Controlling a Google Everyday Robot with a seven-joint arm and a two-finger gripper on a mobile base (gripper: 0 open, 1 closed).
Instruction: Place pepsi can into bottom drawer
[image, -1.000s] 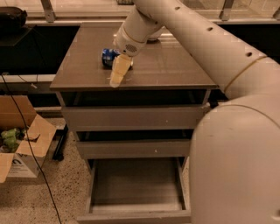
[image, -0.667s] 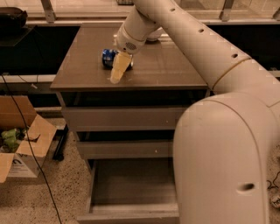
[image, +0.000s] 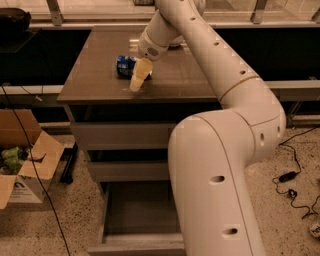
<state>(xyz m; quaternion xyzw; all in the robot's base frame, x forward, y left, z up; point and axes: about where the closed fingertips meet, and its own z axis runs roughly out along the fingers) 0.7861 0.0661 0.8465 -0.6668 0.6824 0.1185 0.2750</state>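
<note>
- Claw is pointing down at the worktop, just right of the pepsi can lying there; clenched or released, I cannot tell
- Below, the bottom drawer is standing pulled open

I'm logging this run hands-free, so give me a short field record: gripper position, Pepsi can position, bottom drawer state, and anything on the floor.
gripper: down at the cabinet top, right in front of the can
pepsi can: on the cabinet top, partly behind the gripper
grip on can: none yet
bottom drawer: pulled open, can not in it
task state: can not yet moved to the drawer
floor: open cardboard box left of the cabinet
</note>
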